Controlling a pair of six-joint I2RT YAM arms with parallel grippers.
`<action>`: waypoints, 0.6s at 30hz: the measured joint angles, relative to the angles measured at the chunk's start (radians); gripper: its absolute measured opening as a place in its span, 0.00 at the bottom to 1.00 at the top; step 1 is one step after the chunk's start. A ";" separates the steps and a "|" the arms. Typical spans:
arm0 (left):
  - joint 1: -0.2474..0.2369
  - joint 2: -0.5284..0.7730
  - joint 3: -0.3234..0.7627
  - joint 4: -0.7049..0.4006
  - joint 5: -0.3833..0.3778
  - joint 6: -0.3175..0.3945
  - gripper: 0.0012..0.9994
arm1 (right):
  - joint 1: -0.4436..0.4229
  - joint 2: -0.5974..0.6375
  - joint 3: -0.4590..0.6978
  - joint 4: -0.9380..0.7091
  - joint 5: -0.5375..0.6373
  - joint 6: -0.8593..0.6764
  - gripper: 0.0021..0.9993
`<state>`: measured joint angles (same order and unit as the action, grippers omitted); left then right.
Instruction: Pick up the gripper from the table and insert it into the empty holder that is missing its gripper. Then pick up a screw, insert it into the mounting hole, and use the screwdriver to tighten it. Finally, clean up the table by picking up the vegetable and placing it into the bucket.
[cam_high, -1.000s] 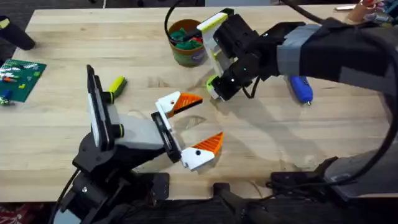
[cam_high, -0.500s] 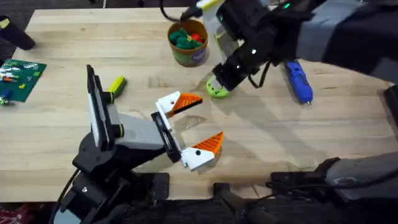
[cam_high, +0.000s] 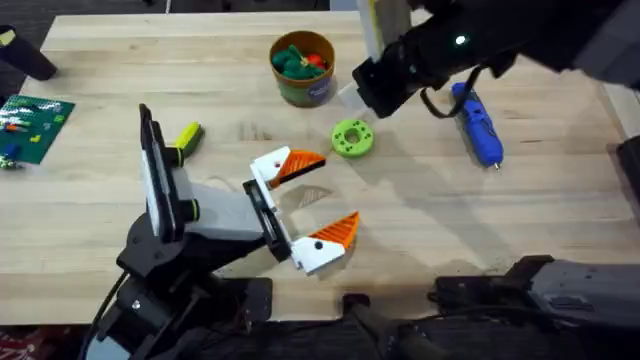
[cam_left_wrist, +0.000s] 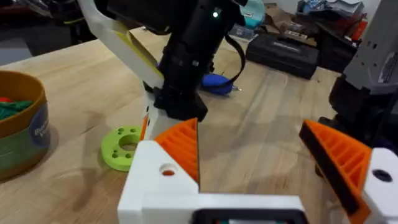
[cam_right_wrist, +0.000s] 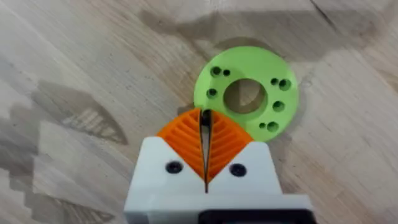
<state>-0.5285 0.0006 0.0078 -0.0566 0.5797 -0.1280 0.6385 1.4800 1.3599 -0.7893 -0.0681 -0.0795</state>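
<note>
A lime-green disc with a central hole lies flat on the wooden table (cam_high: 520, 220), just short of the bucket (cam_high: 302, 68). My right gripper (cam_high: 352, 97) hovers above the disc, between it and the bucket. In the right wrist view its orange pads (cam_right_wrist: 186, 142) are pressed together, shut on a small dark screw, with the disc (cam_right_wrist: 245, 93) below the tips. The blue screwdriver (cam_high: 478, 124) lies to the right. My left gripper (cam_high: 312, 200) stands open near the table's middle, short of the disc (cam_left_wrist: 124, 147). The holder is out of view.
The bucket holds dark green and red toys. A yellow-and-black piece (cam_high: 187, 137) lies left of centre, and a green board (cam_high: 30, 125) sits at the left edge. The right arm (cam_left_wrist: 186, 56) stands over the far middle of the table.
My right arm has risen and pulled back toward the far side, uncovering the lime-green disc, which stays on the table. The left arm has not moved.
</note>
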 joint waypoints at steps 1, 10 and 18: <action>0.000 0.000 0.000 0.000 0.000 0.000 0.99 | 0.000 -0.006 0.010 -0.015 -0.005 0.000 0.01; 0.000 0.000 0.000 0.000 0.000 0.000 0.99 | 0.020 -0.023 0.144 -0.166 -0.072 -0.004 0.01; 0.000 0.000 0.000 0.000 0.000 0.000 0.99 | 0.137 -0.024 0.244 -0.236 -0.090 -0.023 0.01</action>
<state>-0.5285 0.0006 0.0078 -0.0566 0.5800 -0.1280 0.7758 1.4559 1.6040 -1.0256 -0.1578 -0.1021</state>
